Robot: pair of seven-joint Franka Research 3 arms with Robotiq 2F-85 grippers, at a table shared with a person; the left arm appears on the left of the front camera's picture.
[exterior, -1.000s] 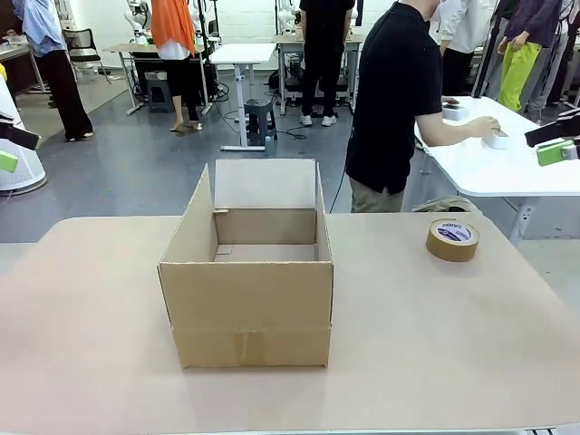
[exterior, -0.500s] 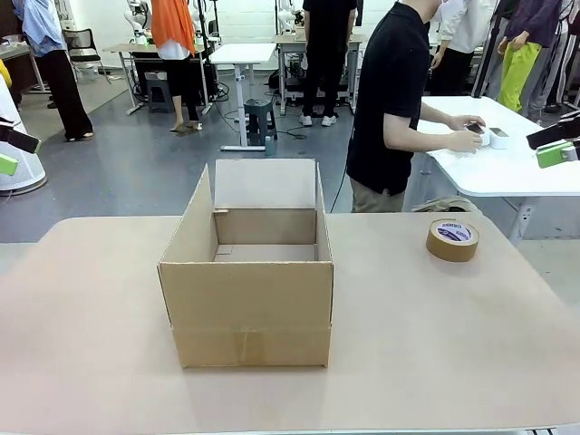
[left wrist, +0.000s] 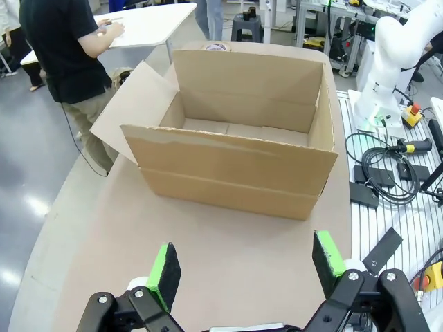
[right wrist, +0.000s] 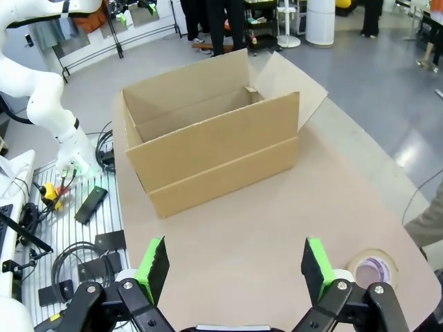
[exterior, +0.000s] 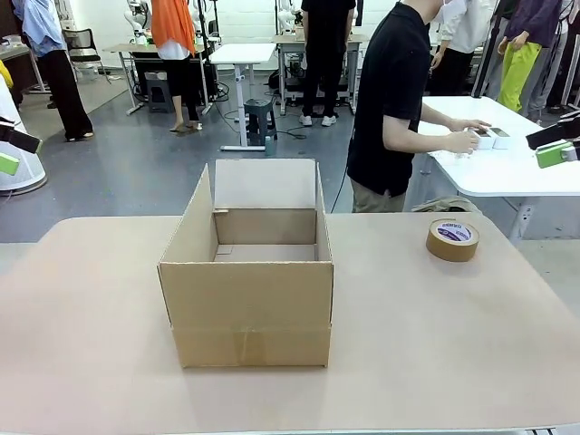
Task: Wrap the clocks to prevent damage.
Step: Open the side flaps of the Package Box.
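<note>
Beyond the far right corner of the table [exterior: 435, 344], off it altogether: a person [exterior: 391, 100] stands at a white side table [exterior: 507, 168], the person's hands [exterior: 462, 140] on some small white items [exterior: 494, 138]. Too small to tell whether these are the clocks. Nothing clock-like on the shared table, and no wrapping material seen.

Cardboard box [exterior: 246, 272] at table centre, top open, far flap upright, inside bare as far as it shows. From both wrist views it looks longer near-to-far than left-to-right. Tape roll [exterior: 452, 239] lies flat, far right, well apart from the box.

Left gripper [left wrist: 246, 261]: jaws wide apart, nothing between the pads, high off the left edge, facing the box's left wall. Right gripper [right wrist: 234, 259]: jaws likewise spread and empty, high at the right edge, facing the box's right wall, tape roll below it toward the far side.

Key relation: whatever is to be wrapped lies far and right of both grippers, nearer the right arm, with the tape roll between that arm and the person. Judgement: the task has not begun. Any hand-over would likely come in across the far right edge, on the right arm's side, and the left arm would have to reach past the box.
</note>
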